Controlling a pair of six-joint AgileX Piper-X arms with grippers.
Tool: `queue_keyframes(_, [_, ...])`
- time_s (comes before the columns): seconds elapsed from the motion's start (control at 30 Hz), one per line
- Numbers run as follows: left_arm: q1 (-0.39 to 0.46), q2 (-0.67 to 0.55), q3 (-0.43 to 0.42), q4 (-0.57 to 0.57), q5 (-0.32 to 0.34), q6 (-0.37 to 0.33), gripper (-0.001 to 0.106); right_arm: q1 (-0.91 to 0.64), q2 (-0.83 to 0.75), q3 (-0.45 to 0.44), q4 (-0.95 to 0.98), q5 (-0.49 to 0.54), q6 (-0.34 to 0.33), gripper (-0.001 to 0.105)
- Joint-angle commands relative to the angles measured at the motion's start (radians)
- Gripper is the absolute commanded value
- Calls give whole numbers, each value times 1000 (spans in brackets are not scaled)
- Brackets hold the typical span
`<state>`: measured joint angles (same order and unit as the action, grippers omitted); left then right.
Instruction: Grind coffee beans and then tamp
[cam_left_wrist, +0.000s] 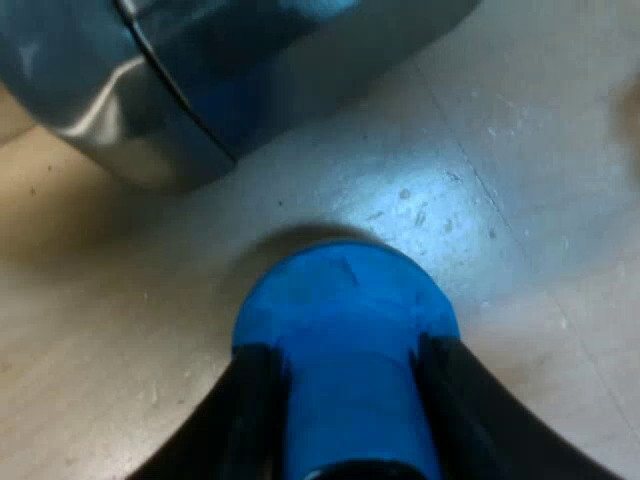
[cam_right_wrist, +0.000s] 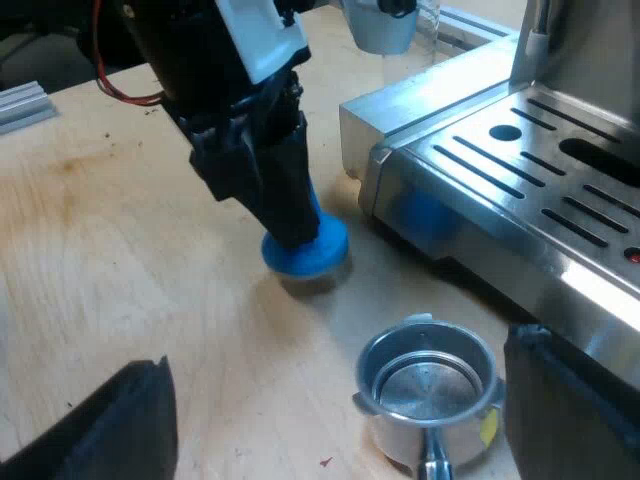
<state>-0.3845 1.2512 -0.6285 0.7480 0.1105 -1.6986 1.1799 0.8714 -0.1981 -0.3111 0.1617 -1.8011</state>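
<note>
Left gripper (cam_left_wrist: 345, 352) clamped on the blue tamper (cam_left_wrist: 345, 300), one black finger (cam_left_wrist: 250, 410) on each side of the stem. Tamper long axis roughly upright: wide round base down toward the wooden table (cam_left_wrist: 520, 180), stem up into the fingers. Shadow under the base; cannot tell if it touches the wood or sits just above it.

From the right wrist view the tamper (cam_right_wrist: 318, 250) is near the corner of the espresso machine (cam_right_wrist: 470, 205), apart from it, with a blue reflection on the machine's steel front panel. The left gripper's fingers come down on the tamper at a slant, leaning away from the machine. The machine's slotted drip tray (cam_right_wrist: 560, 150) is just beyond.

Metal holder (cam_right_wrist: 428, 385) stands upright on the table (cam_right_wrist: 120, 260) near the machine's front edge, well apart from the tamper. Basket mouth faces up, inside bare and shiny. Its neck points toward the right wrist camera and the handle runs out of frame. Small yellow mark on the rim.

Right gripper (cam_right_wrist: 335, 355) fingers wide apart, holding nothing, hovering above the table. The holder sits below the gap, closer to the finger (cam_right_wrist: 570, 400) on the machine's side. Open wood lies between holder and tamper; the machine's front edge is the closest thing to both.
</note>
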Motion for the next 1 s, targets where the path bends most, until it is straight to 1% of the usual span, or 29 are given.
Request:
queue_keyframes(0.03, [-3, 10, 3, -18, -2, 3, 0, 1, -8, -2, 0, -11, -14, 69])
queue_keyframes(0.2, [-3, 26, 3, -19, -6, 45, 0, 1, -8, -2, 0, -11, -14, 69])
queue_keyframes(0.27, [-3, 26, 3, -19, -6, 45, 4, 1, -8, -2, 0, -11, -14, 69])
queue_keyframes(0.3, [-3, 26, 3, -19, -9, 45, 9, 1, -8, -2, 0, -11, -12, 69])
queue_keyframes(0.37, [-3, 26, 3, -19, -9, 45, 22, 1, -8, -2, 0, -11, -11, 69])
queue_keyframes(0.4, [-3, 26, 3, -16, -9, 48, 27, 1, -8, -2, 0, -11, -9, 69])
queue_keyframes(0.43, [-3, 26, 3, -15, -9, 49, 34, 1, -8, -2, 0, -11, -9, 69])
queue_keyframes(0.47, [-3, 26, 3, -14, -9, 48, 39, 1, -8, -2, 0, -11, -9, 69])
queue_keyframes(0.53, [-3, 26, 3, -4, 0, 51, 56, 1, -8, -2, 0, -11, -4, 69])
queue_keyframes(0.63, [-3, 26, 3, 2, -1, 51, 66, 1, -8, -2, 0, -11, -4, 69])
queue_keyframes(0.73, [-3, 26, 3, 14, -1, 51, 69, 1, -8, -2, 0, -11, 8, 69])
queue_keyframes(0.87, [-3, 26, -14, 66, -12, 51, 69, 1, -8, -2, 0, -11, 9, 69])
queue_keyframes(0.93, [-3, 6, -30, 102, -60, 51, 69, 1, -8, -2, 0, -11, 13, 69])
queue_keyframes(1.0, [-3, -30, -37, 111, -100, 51, 69, 1, -8, -6, 0, -11, 35, 69])
